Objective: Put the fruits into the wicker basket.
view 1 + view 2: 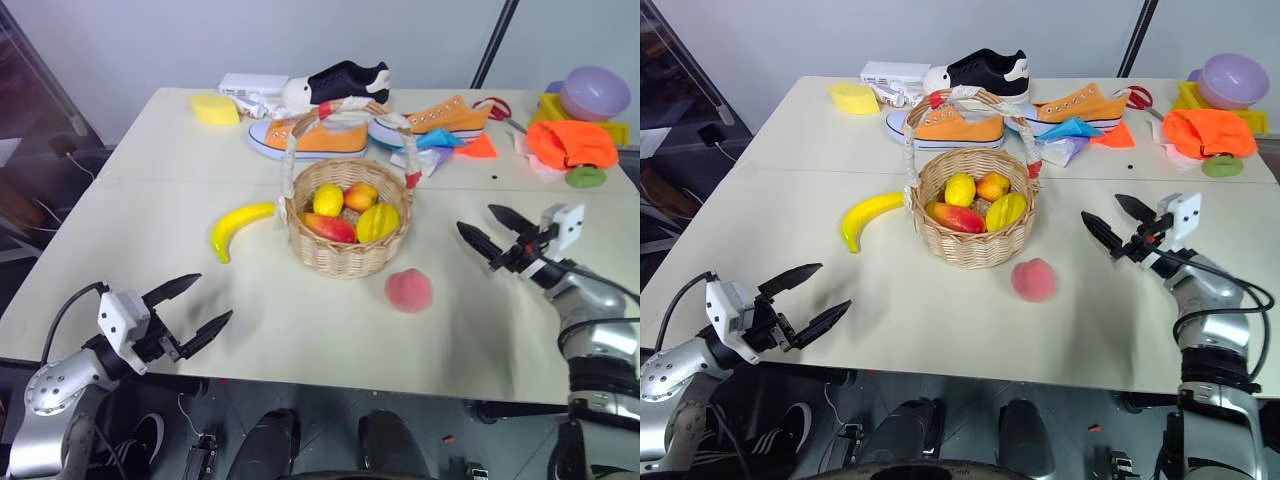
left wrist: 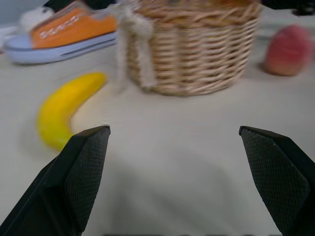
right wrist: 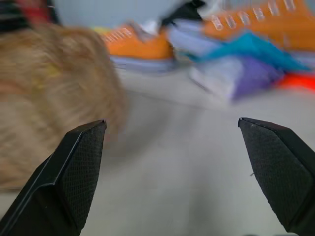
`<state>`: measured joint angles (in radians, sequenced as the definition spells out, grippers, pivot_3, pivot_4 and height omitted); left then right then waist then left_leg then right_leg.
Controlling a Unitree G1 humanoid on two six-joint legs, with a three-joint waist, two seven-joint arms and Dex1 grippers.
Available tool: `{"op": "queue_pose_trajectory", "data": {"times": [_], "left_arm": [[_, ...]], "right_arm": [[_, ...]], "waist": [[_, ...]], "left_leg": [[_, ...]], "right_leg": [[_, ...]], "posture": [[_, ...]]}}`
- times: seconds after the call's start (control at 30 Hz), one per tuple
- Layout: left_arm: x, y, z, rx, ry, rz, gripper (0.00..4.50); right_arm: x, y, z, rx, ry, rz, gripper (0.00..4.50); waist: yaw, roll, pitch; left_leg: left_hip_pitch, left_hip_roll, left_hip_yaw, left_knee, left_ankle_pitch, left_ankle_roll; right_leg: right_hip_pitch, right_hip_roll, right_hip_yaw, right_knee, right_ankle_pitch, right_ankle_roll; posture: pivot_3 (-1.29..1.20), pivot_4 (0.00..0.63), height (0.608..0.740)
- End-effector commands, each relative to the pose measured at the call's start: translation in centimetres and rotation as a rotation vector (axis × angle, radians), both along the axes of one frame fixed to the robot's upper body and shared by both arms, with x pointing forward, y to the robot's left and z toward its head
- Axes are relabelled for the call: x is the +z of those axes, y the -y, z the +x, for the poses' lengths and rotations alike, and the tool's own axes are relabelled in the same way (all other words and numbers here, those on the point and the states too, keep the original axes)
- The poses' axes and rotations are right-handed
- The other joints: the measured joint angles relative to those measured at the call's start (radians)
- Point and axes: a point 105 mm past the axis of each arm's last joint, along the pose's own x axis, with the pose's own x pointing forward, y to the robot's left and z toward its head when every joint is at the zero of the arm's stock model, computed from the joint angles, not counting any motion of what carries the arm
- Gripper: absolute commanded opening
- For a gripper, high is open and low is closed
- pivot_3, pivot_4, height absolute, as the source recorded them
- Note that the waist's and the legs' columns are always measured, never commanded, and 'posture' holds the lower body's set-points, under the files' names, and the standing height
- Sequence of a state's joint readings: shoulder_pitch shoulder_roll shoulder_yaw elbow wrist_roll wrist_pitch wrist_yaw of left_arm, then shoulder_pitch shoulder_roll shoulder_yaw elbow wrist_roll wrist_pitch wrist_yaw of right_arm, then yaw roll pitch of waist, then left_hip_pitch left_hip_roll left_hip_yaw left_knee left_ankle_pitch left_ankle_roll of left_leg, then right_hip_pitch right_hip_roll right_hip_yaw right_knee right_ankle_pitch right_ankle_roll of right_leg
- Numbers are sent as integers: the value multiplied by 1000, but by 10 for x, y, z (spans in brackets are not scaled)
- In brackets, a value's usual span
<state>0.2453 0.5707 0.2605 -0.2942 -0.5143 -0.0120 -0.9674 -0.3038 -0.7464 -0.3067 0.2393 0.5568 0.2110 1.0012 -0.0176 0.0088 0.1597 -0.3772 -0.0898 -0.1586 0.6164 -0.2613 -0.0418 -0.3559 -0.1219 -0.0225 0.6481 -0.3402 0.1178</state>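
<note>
Left eye view: wicker basket (image 1: 348, 232) mid-table, already holding four small fruits (image 1: 345, 211). Banana (image 1: 236, 227) lies on the table just beside it on the robot's left, peach (image 1: 409, 290) near its right front; both left to load, so I'd call it roughly two-thirds done. Left gripper (image 1: 189, 308) and right gripper (image 1: 494, 233) hang above the table, fingers spread wide, empty. Pale table (image 1: 150, 220), back edge cluttered with orange sneakers (image 1: 320, 135), a yellow sponge (image 1: 214, 108), purple bowl (image 1: 594, 92); grey wall behind. Right eye view: same layout. Left wrist view: jaws apart, facing banana, basket and peach. Right wrist view: jaws apart, basket blurred at one side, sneakers beyond.
</note>
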Motion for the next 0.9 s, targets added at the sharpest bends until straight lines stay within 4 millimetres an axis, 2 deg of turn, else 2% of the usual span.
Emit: {"op": "queue_pose_trajectory", "data": {"times": [0.03,0.1,0.2,0.27,0.4,0.57,0.8,0.9], "left_arm": [[7,12,0,-67,28,8,4500],[6,14,2,-76,29,7,4500],[5,19,4,-103,31,14,4500],[5,25,4,-137,25,5,4500],[2,34,0,-203,5,11,4500],[5,39,-5,-265,-19,-3,4500],[7,42,-7,-253,-26,-27,4500],[6,41,-8,-237,-25,-30,4500]], "right_arm": [[21,-33,-27,232,-18,-175,4484],[26,-41,-37,279,-83,-141,4484],[15,-54,-53,330,-108,-264,4484],[0,-65,-62,359,-121,-348,4484],[-23,-83,-70,380,-142,-373,4484],[-28,-85,-60,331,-105,-376,4484],[-26,-84,-42,260,-34,-382,4484],[-40,-85,-46,283,-97,-393,4484]], "waist": [[5,0,0],[6,-4,0],[10,-8,1],[9,-8,2],[9,-10,3],[6,-13,4],[6,-14,5],[8,-14,5]], "left_leg": [[0,0,0,0,-1,1],[0,2,0,-1,-1,1],[-2,2,0,-1,-1,1],[-3,1,0,0,-1,1],[-4,1,0,1,-1,1],[-4,1,0,1,-1,1],[-4,1,-1,1,0,0],[-4,1,-1,1,0,0]], "right_leg": [[0,0,0,0,0,0],[0,1,0,-1,0,0],[-1,1,-1,-2,0,0],[-1,1,-1,-2,0,0],[-2,1,-2,-2,1,1],[-2,1,-2,-2,1,1],[-2,1,-2,-2,1,1],[-2,1,-3,-2,1,1]], "posture": [[0,150,740],[0,150,740],[0,150,740],[0,150,740],[0,150,740],[0,150,740],[0,150,740],[0,150,740]]}}
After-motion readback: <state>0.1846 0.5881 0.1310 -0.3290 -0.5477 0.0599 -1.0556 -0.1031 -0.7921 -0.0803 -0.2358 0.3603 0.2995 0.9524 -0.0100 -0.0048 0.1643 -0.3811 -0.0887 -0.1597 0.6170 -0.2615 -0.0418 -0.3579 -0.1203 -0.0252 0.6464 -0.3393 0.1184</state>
